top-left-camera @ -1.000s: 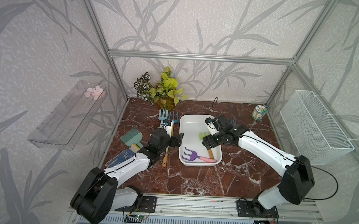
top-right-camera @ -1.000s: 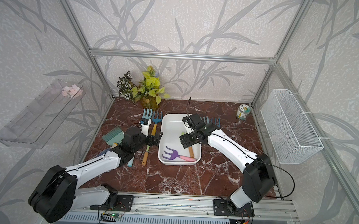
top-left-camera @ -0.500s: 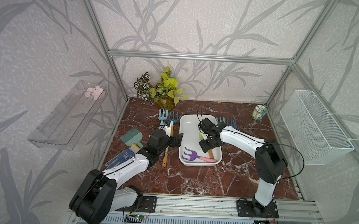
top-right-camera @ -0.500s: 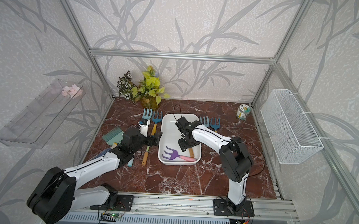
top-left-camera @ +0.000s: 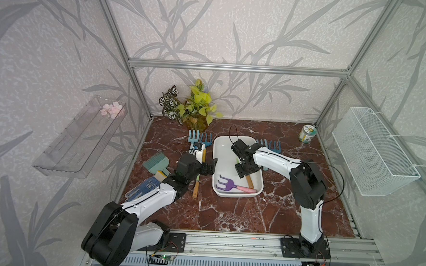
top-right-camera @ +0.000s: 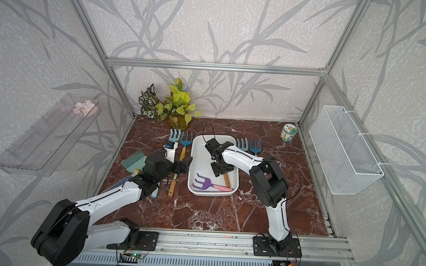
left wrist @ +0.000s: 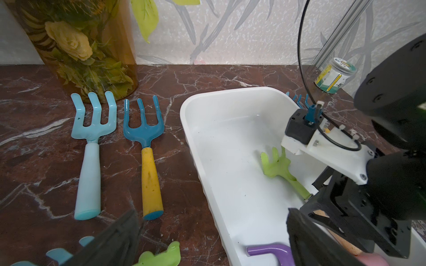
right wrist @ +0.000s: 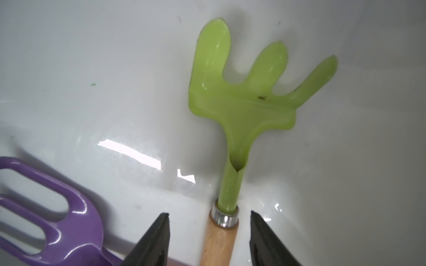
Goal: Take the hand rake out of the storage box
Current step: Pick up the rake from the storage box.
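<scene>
**Brown stone table, rakes in the tub**

On the brown stone table [top-left-camera: 227, 214], the left gripper [top-left-camera: 211, 167] hangs wide open just beside the storage box [top-left-camera: 217, 149]. A purple rake [top-left-camera: 225, 185] lies at the near end of the box. Past it lies the green hand rake [right wrist: 242, 110]. The right gripper [right wrist: 209, 213] sits open around its wooden handle, not pinching it. A plant [top-left-camera: 195, 107] stands by the back wall.

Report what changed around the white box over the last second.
The right arm folded its elbow inward, and the right gripper shifted slightly deeper over the storage box. Its jaws now straddle the wooden handle of the green hand rake, with gaps on both sides and nothing gripped yet. Unchanged: the left gripper, open beside the box, and the purple rake inside it.
</scene>
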Controlling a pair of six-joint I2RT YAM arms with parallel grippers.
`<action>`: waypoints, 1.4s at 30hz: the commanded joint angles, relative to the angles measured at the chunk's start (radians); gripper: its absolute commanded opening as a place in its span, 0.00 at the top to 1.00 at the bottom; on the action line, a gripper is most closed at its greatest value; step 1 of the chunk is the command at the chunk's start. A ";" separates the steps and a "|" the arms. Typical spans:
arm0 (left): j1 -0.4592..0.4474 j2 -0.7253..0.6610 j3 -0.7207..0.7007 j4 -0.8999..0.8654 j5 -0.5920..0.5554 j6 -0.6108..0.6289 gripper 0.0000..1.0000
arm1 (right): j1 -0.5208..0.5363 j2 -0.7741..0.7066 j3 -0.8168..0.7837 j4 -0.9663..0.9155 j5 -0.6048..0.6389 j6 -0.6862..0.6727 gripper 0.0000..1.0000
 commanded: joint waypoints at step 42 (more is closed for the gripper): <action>0.005 -0.020 -0.011 0.029 0.020 0.001 0.00 | -0.031 -0.150 -0.104 0.130 -0.165 0.018 0.87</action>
